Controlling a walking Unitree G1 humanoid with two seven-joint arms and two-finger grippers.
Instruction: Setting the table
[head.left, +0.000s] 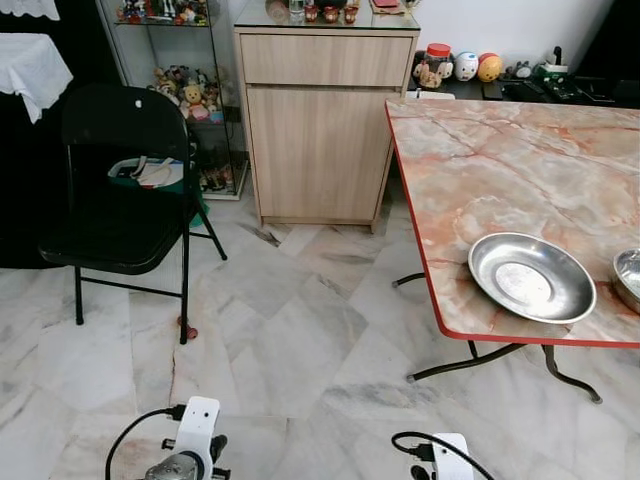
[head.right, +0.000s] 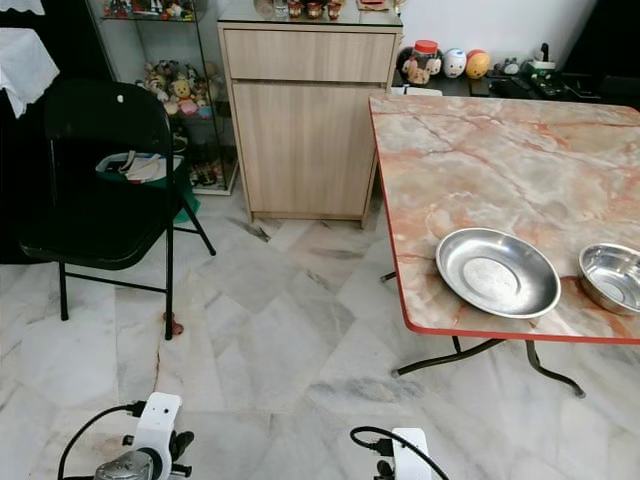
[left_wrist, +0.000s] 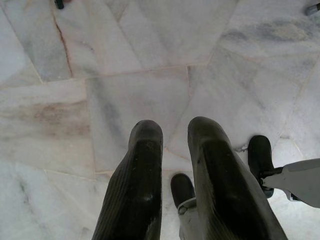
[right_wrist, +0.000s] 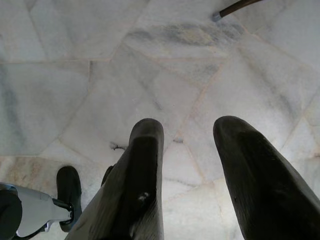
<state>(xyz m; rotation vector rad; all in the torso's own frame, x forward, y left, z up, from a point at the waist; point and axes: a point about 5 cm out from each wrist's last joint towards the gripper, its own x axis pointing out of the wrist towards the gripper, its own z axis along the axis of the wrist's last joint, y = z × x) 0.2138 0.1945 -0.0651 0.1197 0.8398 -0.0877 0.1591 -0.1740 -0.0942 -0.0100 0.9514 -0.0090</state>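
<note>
On the table (head.right: 480, 160), steel plate (head.right: 497, 272) beside bowl (head.right: 612, 277); both hands (left_wrist: 172, 132) (right_wrist: 190, 130) empty, parted.

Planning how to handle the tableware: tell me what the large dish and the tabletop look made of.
Large dish: metal, likely stainless steel; silvery, shiny, mirror-like glare on its rim. Tabletop: glossy marble-look surface, pinkish with orange veins; the thin red edge suggests laminate rather than stone, but that stays uncertain.

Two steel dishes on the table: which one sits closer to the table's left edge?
The wide shallow steel plate, nearest the table's red-trimmed left edge. The smaller, deeper steel bowl sits to its right, farther from that edge.
</note>
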